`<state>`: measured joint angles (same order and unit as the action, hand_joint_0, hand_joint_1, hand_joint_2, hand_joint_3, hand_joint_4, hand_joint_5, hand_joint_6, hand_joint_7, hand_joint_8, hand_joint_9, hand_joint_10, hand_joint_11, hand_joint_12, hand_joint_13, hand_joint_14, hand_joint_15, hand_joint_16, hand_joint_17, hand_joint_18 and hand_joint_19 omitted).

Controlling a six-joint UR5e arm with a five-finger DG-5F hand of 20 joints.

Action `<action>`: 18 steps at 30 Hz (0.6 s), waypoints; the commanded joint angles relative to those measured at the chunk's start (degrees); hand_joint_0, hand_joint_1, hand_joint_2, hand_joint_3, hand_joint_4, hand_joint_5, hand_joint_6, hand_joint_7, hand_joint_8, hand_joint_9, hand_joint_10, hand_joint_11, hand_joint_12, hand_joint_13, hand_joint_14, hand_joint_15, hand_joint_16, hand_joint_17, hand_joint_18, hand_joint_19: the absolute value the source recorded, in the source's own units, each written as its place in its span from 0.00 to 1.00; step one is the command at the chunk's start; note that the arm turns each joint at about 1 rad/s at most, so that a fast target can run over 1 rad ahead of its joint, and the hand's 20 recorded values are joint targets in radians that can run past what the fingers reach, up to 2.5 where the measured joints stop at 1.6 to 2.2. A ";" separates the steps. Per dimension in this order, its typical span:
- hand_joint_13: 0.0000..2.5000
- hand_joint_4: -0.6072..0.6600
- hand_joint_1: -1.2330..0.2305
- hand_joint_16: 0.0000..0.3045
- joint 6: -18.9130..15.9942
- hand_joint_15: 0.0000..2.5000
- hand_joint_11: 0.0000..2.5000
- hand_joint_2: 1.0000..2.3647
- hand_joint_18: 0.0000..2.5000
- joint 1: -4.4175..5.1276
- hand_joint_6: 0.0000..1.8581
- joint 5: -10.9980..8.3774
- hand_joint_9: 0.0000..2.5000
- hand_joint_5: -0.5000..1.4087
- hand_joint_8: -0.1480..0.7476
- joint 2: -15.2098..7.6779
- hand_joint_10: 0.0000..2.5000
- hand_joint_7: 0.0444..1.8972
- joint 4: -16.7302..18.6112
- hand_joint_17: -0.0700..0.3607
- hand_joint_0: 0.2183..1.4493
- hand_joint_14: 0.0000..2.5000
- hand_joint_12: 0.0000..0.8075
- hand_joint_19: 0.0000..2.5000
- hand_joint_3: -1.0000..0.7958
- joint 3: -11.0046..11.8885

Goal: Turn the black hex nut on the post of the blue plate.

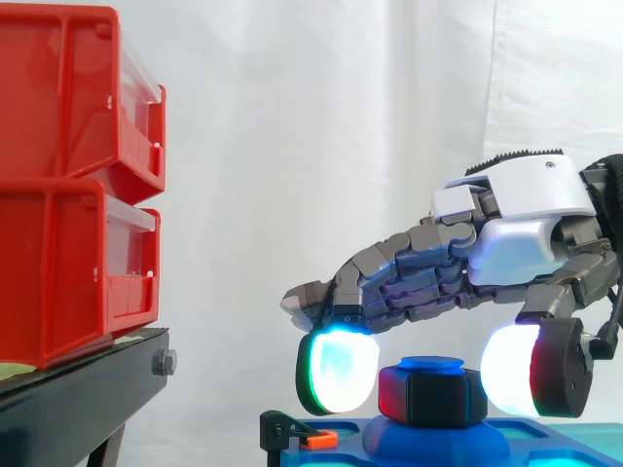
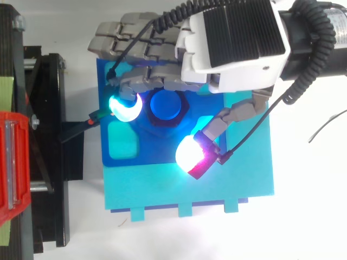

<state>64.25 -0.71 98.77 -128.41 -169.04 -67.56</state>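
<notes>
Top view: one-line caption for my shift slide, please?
Robot hand above the blue plate, one glowing fingertip beside the black hex nut, thumb pad standing clear of it.

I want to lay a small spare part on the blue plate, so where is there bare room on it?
Free: the pale strip of the blue plate, between the thumb pad and the notched edge. Crowded: around the black hex nut, flanked by the pads of the hand.
</notes>
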 commanded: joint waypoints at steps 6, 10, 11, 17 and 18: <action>0.01 0.65 0.33 0.18 -0.26 0.00 0.00 0.00 0.00 0.18 0.27 -0.60 0.00 0.13 0.39 0.00 0.00 0.50 1.52 0.44 0.14 0.00 0.46 0.00 0.28 -1.96; 0.01 0.65 0.33 0.18 -0.53 0.00 0.00 0.00 0.00 0.27 0.27 -0.60 0.00 0.13 0.39 0.00 0.00 0.50 1.96 0.44 0.14 0.00 0.46 0.00 0.28 -2.05; 0.01 0.65 0.33 0.18 -0.53 0.00 0.00 0.00 0.00 0.18 0.27 -0.60 0.00 0.13 0.39 0.00 0.00 0.50 1.96 0.44 0.14 0.00 0.46 0.00 0.28 -2.05; 0.01 0.65 0.33 0.17 -0.53 0.00 0.00 0.00 0.00 0.18 0.27 -0.60 0.00 0.13 0.39 0.00 0.00 0.50 2.13 0.44 0.14 0.00 0.46 0.00 0.28 -2.05; 0.01 0.65 0.33 0.18 -0.53 0.00 0.00 0.00 0.00 0.18 0.27 -0.60 0.00 0.13 0.39 0.00 0.00 0.50 2.04 0.44 0.14 0.00 0.46 0.00 0.28 -2.05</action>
<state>63.73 -0.50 98.18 -128.41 -166.96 -69.59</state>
